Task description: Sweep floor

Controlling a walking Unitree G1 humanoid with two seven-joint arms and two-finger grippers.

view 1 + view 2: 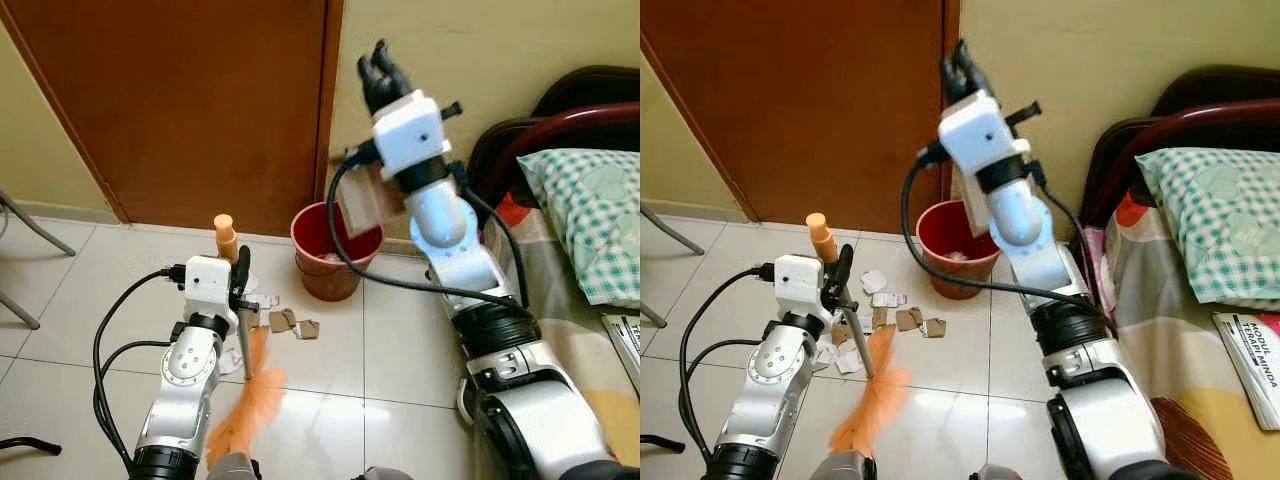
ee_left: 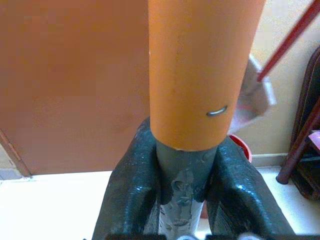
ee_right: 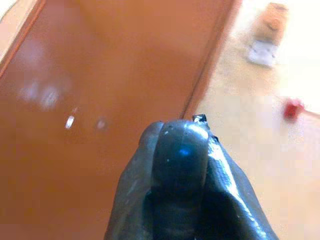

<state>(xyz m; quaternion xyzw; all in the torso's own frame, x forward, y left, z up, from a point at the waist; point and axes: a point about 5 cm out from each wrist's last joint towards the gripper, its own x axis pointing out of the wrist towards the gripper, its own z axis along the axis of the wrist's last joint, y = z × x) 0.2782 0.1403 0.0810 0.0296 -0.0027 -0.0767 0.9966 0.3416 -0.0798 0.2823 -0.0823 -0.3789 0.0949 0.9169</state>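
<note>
Broom with orange bristles and grey metal handle (image 1: 862, 352) clamped in left gripper (image 1: 240, 283). Right gripper (image 1: 380, 75) raised, fingers closed around the handle of a dustpan. One red plastic bucket (image 1: 330, 252); several scattered paper scraps (image 1: 910, 320), uncountable.

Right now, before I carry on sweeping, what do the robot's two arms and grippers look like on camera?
Both arms are silver-grey with rounded joints, black collars between segments and white boxy wrist housings. Loose black cables loop beside each arm. The left gripper and the right gripper each have two long black fingers with a glossy, slightly scuffed surface in the wrist views.
</note>
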